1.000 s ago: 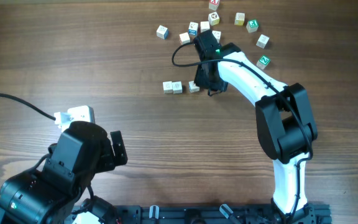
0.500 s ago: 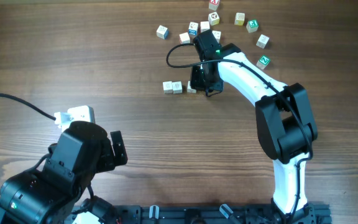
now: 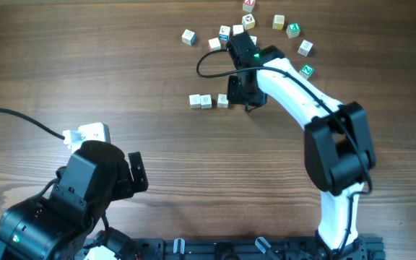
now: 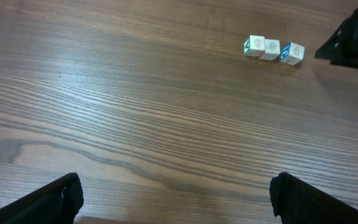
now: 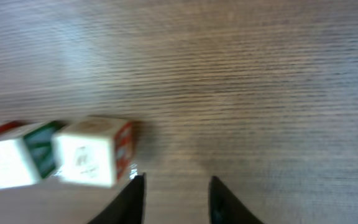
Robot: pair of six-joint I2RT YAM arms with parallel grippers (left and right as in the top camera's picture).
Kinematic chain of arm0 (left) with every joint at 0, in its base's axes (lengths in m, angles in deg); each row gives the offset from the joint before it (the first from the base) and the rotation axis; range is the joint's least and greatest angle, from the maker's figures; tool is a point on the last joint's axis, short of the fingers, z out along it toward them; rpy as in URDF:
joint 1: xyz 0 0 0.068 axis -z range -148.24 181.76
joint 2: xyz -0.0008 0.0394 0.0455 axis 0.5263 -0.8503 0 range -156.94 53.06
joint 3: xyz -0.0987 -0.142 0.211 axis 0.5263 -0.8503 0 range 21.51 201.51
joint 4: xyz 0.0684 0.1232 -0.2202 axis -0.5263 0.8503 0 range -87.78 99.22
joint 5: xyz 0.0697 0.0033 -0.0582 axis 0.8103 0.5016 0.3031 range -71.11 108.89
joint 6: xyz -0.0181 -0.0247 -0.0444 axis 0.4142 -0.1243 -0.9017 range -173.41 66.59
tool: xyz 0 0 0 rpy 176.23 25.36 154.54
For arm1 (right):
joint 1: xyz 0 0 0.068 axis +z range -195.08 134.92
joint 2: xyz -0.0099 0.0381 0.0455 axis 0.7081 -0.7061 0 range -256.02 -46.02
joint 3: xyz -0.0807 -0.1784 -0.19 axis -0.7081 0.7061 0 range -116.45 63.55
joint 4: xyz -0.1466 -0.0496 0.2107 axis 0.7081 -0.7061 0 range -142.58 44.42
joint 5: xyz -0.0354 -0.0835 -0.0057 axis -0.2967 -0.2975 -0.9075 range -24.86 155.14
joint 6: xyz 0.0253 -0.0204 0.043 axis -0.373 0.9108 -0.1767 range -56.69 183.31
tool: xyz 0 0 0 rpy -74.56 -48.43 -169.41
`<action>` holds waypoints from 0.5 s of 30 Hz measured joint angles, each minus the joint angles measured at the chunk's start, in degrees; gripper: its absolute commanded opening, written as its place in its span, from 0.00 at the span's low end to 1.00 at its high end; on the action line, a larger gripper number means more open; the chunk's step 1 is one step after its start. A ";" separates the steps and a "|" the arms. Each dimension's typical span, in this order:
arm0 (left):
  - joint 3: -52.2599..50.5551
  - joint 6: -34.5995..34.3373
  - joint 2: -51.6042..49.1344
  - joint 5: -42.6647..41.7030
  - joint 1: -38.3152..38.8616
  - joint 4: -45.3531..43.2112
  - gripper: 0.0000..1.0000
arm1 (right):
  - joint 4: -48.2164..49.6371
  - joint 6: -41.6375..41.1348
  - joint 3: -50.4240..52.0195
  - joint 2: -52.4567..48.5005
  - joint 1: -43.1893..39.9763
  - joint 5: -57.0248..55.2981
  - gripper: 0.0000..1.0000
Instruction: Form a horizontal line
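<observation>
Upper centre: horizontal line of three letter cubes, end cube possibly askew. Beside it, right gripper parted, empty. Lower left: left gripper wide, empty.

The desk is smooth brown wood with a strong grain and a soft sheen. The horizontal line is made of pale, matt cubes with printed faces. The right arm has a glossy white plastic shell. The left arm and the right end effector look like matt black plastic.
</observation>
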 measured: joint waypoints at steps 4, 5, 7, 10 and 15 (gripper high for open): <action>0.00 0.00 0.00 0.00 0.00 0.00 1.00 | 3.85 -0.59 -0.24 4.20 0.00 7.08 1.00; 0.00 0.00 0.00 0.00 0.00 0.00 1.00 | 5.70 -1.90 -0.46 4.87 0.00 10.71 0.99; 0.00 0.00 0.00 0.00 0.00 0.00 1.00 | 8.72 -7.23 -0.59 5.18 0.07 16.31 0.99; 0.00 0.00 0.00 0.00 0.00 0.00 1.00 | 8.66 -22.75 -0.59 5.18 0.55 20.48 0.83; 0.00 0.00 0.00 0.00 0.00 0.00 1.00 | 8.37 -50.16 -0.59 5.18 4.22 21.75 0.92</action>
